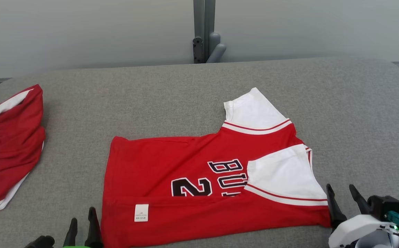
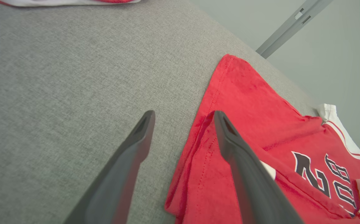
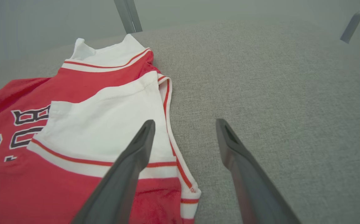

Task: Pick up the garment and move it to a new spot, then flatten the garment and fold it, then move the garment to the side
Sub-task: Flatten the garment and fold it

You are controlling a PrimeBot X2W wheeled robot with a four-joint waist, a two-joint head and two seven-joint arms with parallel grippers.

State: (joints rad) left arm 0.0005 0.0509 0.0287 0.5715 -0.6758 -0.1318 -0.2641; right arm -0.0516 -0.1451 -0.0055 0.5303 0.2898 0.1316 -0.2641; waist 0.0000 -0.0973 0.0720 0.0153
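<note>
The garment [image 1: 185, 162] is a red jersey with white sleeves and dark lettering, lying flat mid-table, its near edge folded up so a white label shows. My left gripper [image 1: 82, 224] is open at the garment's near left corner. In the left wrist view the garment [image 2: 245, 102] has its left edge running under the open left gripper [image 2: 183, 118], with nothing pinched. My right gripper [image 1: 340, 193] is open at the near right corner. The right wrist view has the right gripper [image 3: 185, 124] open, one finger over the white sleeve of the garment [image 3: 74, 81] and the other over bare cloth.
A second red and white garment [image 1: 9, 148] lies crumpled at the far left of the grey padded table [image 1: 185, 89]. A grey post [image 1: 204, 31] stands behind the table's far edge. Bare table [image 3: 276, 77] stretches to the right of the jersey.
</note>
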